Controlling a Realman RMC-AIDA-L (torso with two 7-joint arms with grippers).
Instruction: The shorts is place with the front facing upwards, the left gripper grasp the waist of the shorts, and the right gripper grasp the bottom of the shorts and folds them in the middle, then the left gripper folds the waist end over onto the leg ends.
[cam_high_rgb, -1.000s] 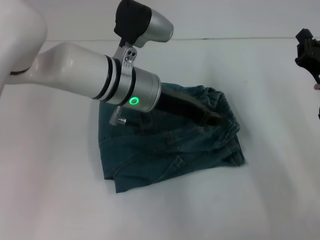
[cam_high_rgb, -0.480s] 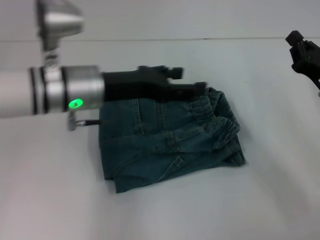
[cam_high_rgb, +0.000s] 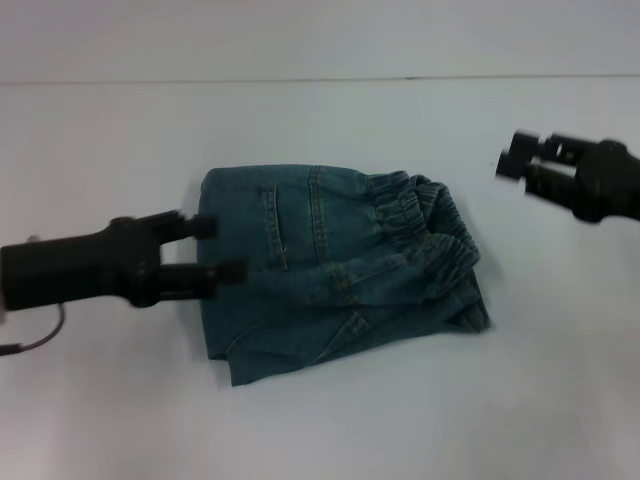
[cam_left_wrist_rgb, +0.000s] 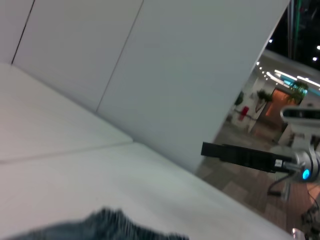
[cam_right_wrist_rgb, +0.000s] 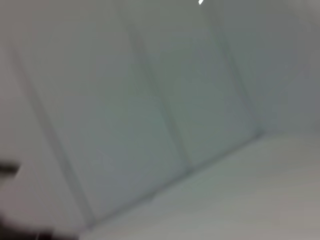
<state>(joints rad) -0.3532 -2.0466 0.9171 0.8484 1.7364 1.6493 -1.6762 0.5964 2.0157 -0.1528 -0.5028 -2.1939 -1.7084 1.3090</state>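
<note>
The blue denim shorts (cam_high_rgb: 340, 270) lie folded into a compact bundle in the middle of the white table, the gathered elastic waist (cam_high_rgb: 425, 225) on top toward the right. My left gripper (cam_high_rgb: 215, 248) hovers at the bundle's left edge, open and holding nothing, its two black fingers pointing right. Off to the right, my right gripper (cam_high_rgb: 512, 165) is open and empty, well apart from the cloth. A strip of the denim shorts (cam_left_wrist_rgb: 115, 227) shows at one edge of the left wrist view. Mostly wall panels appear in the right wrist view.
The white table (cam_high_rgb: 320, 420) spreads out on all sides of the shorts. A pale wall (cam_high_rgb: 320, 40) rises behind its far edge. In the left wrist view a distant room with lights shows past the wall panel (cam_left_wrist_rgb: 190, 75).
My left arm has pulled back to the left, off the shorts, and now hovers at their left edge. The right gripper has moved in and down from the frame's right edge.
</note>
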